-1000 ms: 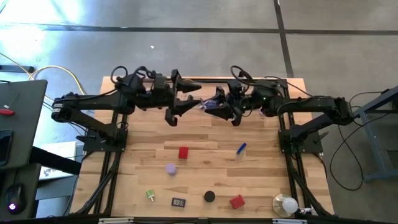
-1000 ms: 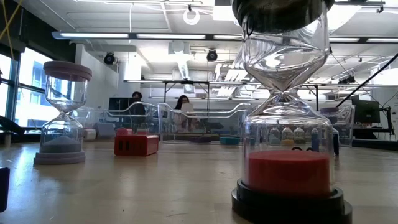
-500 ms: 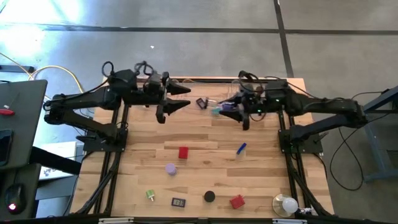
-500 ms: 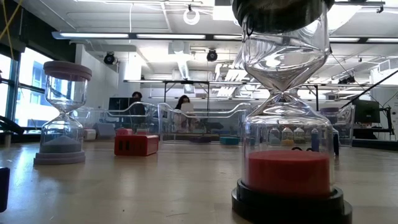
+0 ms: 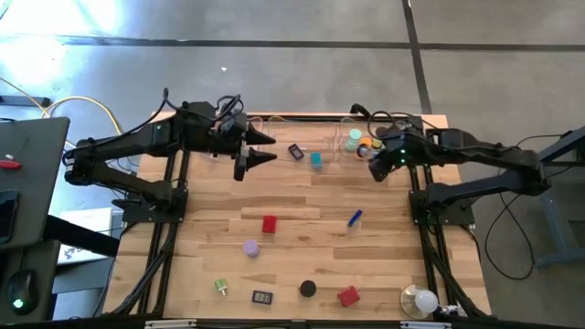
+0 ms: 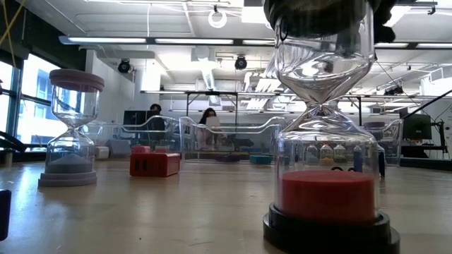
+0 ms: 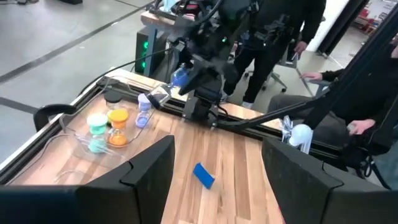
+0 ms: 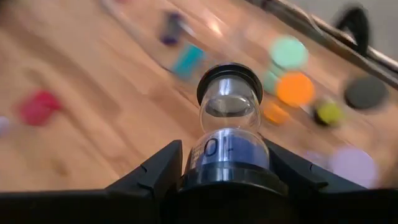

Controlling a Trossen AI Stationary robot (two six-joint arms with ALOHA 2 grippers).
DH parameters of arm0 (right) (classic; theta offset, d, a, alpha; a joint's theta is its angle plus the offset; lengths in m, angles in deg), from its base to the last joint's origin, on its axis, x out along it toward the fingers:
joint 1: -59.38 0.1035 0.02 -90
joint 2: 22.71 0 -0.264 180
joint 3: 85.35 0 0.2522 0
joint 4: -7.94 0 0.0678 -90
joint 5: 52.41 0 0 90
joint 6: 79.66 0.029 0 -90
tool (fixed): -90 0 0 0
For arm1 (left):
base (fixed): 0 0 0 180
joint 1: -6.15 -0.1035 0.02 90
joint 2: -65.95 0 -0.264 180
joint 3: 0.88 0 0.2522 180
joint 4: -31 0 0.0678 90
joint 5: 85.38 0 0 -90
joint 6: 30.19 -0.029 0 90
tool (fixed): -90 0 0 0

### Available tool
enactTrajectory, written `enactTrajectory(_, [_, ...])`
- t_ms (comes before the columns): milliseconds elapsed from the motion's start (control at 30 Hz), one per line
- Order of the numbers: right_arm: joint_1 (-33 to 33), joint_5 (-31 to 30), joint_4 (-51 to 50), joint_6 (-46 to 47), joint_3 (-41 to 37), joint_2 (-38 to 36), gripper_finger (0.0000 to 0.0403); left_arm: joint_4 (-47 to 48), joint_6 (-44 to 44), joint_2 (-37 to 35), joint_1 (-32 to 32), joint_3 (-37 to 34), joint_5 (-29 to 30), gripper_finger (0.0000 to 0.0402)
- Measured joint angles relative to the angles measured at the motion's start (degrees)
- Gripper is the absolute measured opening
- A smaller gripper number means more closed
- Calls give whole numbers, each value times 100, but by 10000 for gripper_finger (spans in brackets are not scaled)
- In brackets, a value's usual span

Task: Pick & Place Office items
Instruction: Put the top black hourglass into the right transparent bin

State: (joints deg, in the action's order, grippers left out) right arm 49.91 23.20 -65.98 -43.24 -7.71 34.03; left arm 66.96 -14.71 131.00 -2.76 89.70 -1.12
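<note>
A clear tray (image 5: pixel 352 139) at the surface's (image 5: pixel 302 251) far edge held mint and orange timers (image 7: pixel 107 124). The right gripper (image 5: pixel 376 169) beside it clasped a blue sand timer (image 8: pixel 227 134). The left gripper (image 5: pixel 260 148) hung open, empty. Red blocks (image 5: pixel 269 224) lay scattered across the middle.

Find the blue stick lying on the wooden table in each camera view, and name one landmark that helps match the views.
High view: the blue stick lies on bare wood, right of the table's middle.
Low view: the blue stick shows partly behind the big red-sand timer, at its right edge.
Left wrist view: the blue stick lies on the wood just ahead of the left gripper.
Right wrist view: not in it.
Shared landmark: the orange-capped timer, seen in all but the low view.
</note>
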Motion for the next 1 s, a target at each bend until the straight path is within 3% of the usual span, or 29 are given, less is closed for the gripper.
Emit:
enactTrajectory(167, [-469, 42, -386, 42, -2, 295, 183, 0, -42, 33, -11, 2, 0, 234])
enactTrajectory(533, [-1592, 1016, -574, -530, -2, 1406, 182, 552, -62, 149, -9, -20, -4, 234])
enactTrajectory(767, [-1785, 1031, -577, -668, 1, 2010, 182, 1039, -57, 149, -4, -20, -6, 234])
enactTrajectory(1000, [-1922, 1027, -596, -662, 7, 2005, 182, 1357, -42, 149, -4, -20, -7, 234])
